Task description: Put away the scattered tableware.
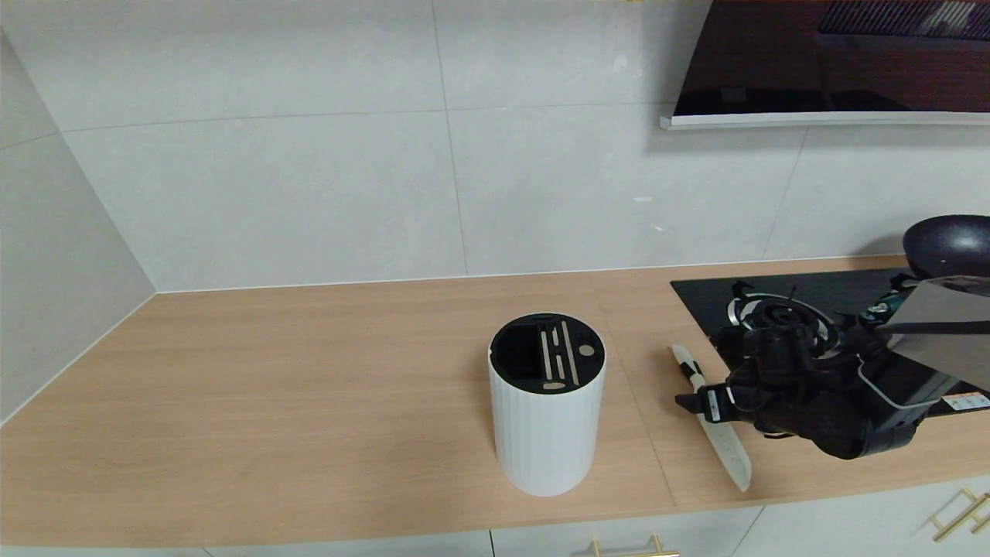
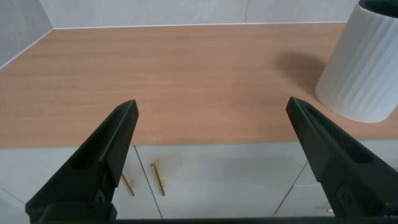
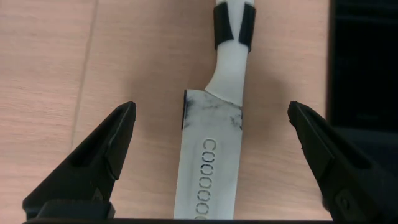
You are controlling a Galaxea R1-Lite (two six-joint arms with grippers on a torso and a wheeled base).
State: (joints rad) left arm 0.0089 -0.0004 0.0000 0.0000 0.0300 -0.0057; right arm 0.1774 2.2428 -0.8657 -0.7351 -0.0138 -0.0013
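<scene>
The knife [image 1: 725, 449] lies flat on the wooden counter [image 1: 309, 371], between the holder [image 1: 547, 422] and the black glass stove [image 1: 820, 286], with its handle towards the wall. It is mostly white and looks matte, with a narrow handle and a wider blade. The holder is a white cylinder with fine vertical ribs. Its black top has two small rounded openings and several narrow slots. The counter has a light, smooth wood grain, and the wall [image 1: 309, 155] behind it is of large pale tiles.

The right wrist view is more detailed. It shows a black band [image 3: 234, 25] around the handle, a row of small oval holes along the blade and dark smudges at the heel of the blade. The right gripper [image 3: 211, 112] is spread wide there, with one black finger on each side of the knife [image 3: 214, 168], and it holds nothing. In the head view the right arm covers the middle of the knife, so I cannot tell if a finger touches it.

The left gripper [image 2: 211, 109] is also wide open and holds nothing. It is at the front edge of the counter, with golden cabinet handles [image 2: 158, 176] below and the ribbed side of the holder [image 2: 364, 62] near.

The blade tip and the handle end are cut off in the right wrist view. A dark pan [image 1: 950, 244] on the stove is cut by the edge of the picture.
</scene>
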